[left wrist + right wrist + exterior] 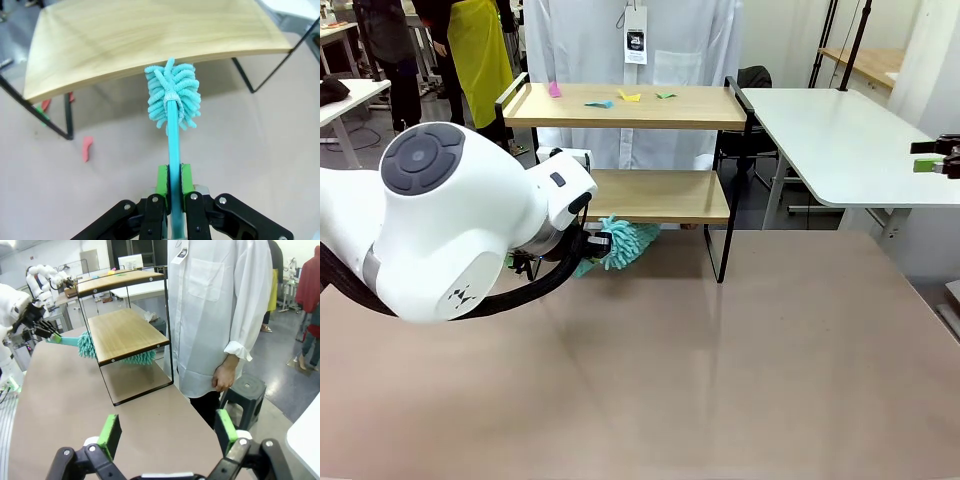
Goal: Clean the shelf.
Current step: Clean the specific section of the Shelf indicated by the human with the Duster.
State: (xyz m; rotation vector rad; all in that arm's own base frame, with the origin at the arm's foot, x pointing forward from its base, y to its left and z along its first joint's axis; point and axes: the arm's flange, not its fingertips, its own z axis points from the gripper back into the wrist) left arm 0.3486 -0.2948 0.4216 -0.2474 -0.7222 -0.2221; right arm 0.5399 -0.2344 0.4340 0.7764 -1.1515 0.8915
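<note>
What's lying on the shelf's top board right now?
Four small scraps lie on the top board of the shelf: a pink scrap, a blue scrap, a yellow scrap and a green scrap. The left arm covers the lower board's left end, so anything there is hidden.

I read the shelf (620,105) boards as light wood with a smooth satin grain, and the frame as thin matt black metal. Duster (173,95) head is fuzzy teal chenille cloth, the handle smooth plastic. Counter (740,360) is matt tan with a faint sheen. Pads (161,180) on the left jaws look like matt green rubber. Scraps (630,96) on the top board look like paper.
</note>
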